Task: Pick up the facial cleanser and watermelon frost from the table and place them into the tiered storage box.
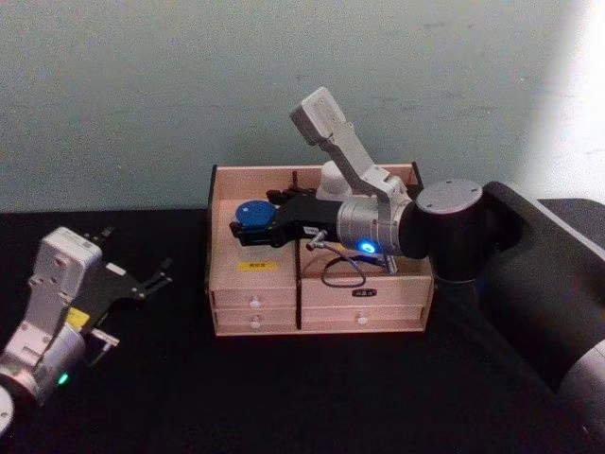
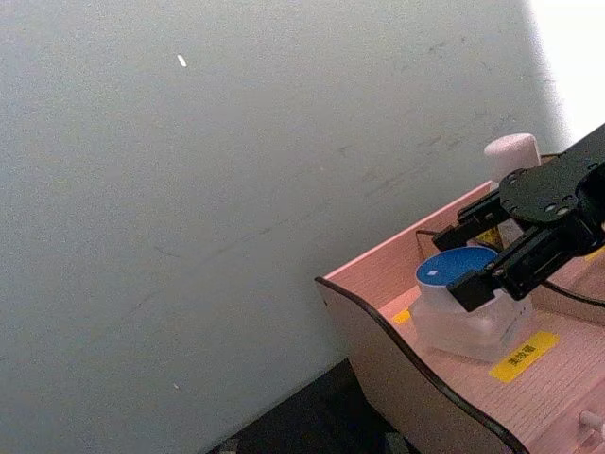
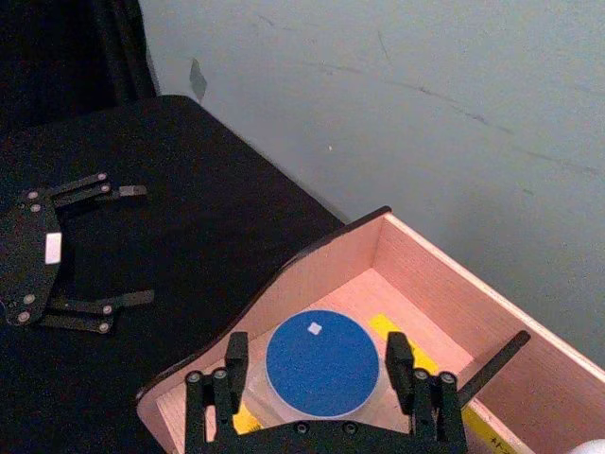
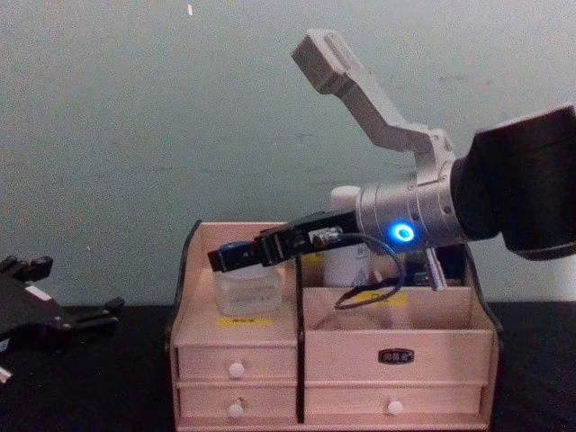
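The watermelon frost, a clear jar with a blue lid, stands in the front left compartment of the tiered storage box. My right gripper reaches over that compartment, open, one finger on each side of the lid with a small gap at each. From the side, the jar rests on the compartment floor under the right gripper. The facial cleanser, a white bottle, stands upright in the back compartment, behind the right arm. My left gripper sits open over the black table, left of the box.
The box has several small drawers with white knobs along its front, all closed. A thin black cable loops below the right wrist over the front right compartment. Black table surface surrounds the box; a pale wall stands close behind it.
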